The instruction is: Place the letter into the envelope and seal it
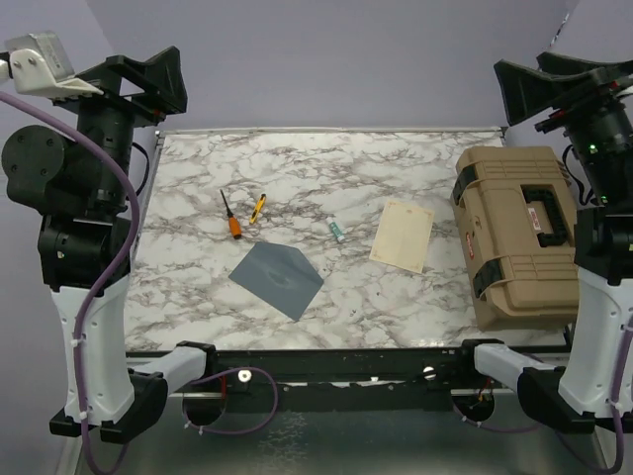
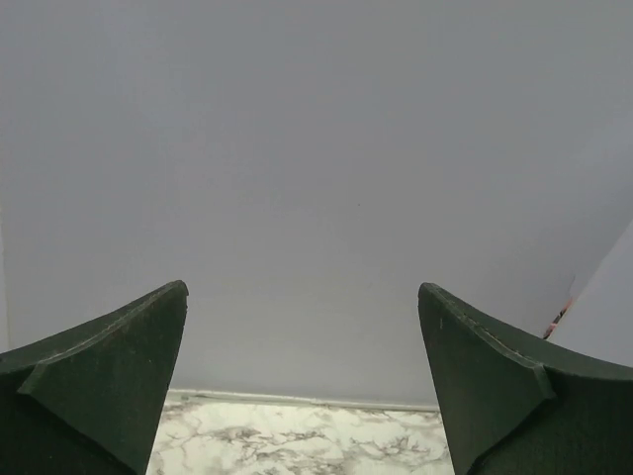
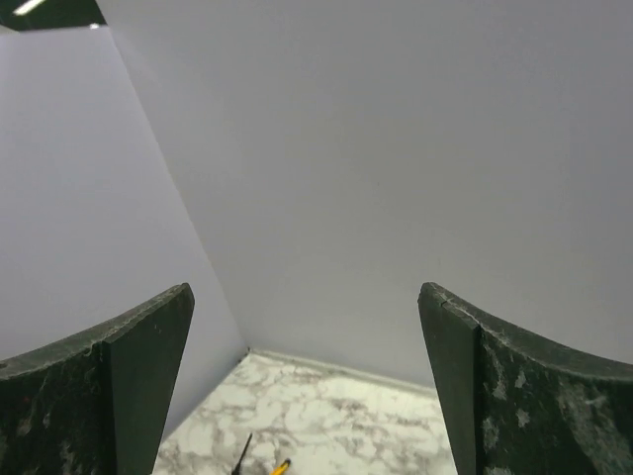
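Hanging parked high, left arm (image 1: 84, 218) and right arm (image 1: 603, 247) both show jaws spread wide, holding nothing. Letter (image 1: 403, 236) lies flat on counter (image 1: 316, 168), between envelope (image 1: 278, 280) and tan case (image 1: 516, 233), apart from both. Risks: card sits flush on the marble, so a pinch likely skids or creases it. Unpinned envelope could slide during insertion. Can't tell if flap is open.

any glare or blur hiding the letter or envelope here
Top external: soft even light, no glare, letter and envelope sharp. Left wrist: mostly blank wall past the open left gripper, neither paper visible. Right wrist: same past the open right gripper, wall unevenly lit.
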You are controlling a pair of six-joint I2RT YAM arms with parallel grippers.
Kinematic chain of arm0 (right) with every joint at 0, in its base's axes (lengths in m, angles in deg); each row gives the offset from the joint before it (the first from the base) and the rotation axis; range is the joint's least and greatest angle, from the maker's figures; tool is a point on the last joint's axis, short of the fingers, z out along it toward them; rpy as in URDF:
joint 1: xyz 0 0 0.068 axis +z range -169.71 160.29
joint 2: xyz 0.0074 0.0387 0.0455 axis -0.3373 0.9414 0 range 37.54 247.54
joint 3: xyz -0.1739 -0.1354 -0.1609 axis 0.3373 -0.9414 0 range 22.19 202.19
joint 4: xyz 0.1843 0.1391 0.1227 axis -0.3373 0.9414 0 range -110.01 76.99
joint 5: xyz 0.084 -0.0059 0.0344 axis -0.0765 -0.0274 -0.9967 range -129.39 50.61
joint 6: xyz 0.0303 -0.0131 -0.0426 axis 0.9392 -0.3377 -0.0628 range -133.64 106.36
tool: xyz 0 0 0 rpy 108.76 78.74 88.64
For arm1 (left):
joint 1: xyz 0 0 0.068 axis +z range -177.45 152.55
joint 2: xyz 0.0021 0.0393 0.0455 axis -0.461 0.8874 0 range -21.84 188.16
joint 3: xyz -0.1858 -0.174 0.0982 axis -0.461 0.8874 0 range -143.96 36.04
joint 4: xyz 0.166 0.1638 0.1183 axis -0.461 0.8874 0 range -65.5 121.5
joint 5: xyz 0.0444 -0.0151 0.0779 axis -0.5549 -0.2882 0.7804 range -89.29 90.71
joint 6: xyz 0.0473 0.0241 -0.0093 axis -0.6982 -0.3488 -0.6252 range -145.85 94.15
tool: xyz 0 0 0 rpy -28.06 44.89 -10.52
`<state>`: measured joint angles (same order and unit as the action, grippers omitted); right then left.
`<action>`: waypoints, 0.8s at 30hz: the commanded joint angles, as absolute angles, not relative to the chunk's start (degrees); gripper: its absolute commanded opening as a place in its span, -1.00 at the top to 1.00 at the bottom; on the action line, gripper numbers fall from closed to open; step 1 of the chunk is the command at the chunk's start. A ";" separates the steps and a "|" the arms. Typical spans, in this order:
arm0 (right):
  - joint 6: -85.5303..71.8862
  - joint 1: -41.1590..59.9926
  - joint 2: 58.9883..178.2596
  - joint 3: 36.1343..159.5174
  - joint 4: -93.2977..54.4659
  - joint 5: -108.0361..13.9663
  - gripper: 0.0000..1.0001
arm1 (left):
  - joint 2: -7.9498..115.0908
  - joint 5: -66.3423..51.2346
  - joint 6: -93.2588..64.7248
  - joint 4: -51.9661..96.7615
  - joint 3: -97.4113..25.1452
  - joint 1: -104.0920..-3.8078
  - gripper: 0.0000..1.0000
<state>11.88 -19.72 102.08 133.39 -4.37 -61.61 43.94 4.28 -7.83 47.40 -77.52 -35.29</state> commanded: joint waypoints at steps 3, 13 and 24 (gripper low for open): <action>14.07 -19.89 99.92 122.53 -2.87 -64.40 -1.00 | 41.23 -0.54 -6.43 45.37 -65.78 -34.93 -0.98; 20.60 -19.89 100.67 106.67 -6.50 -71.34 -1.00 | 35.72 -4.16 -1.37 41.26 -38.87 -34.98 -0.98; 28.74 -15.23 110.12 97.67 -14.25 -85.37 -0.91 | 36.41 -8.27 11.82 41.49 -15.51 -34.96 -0.98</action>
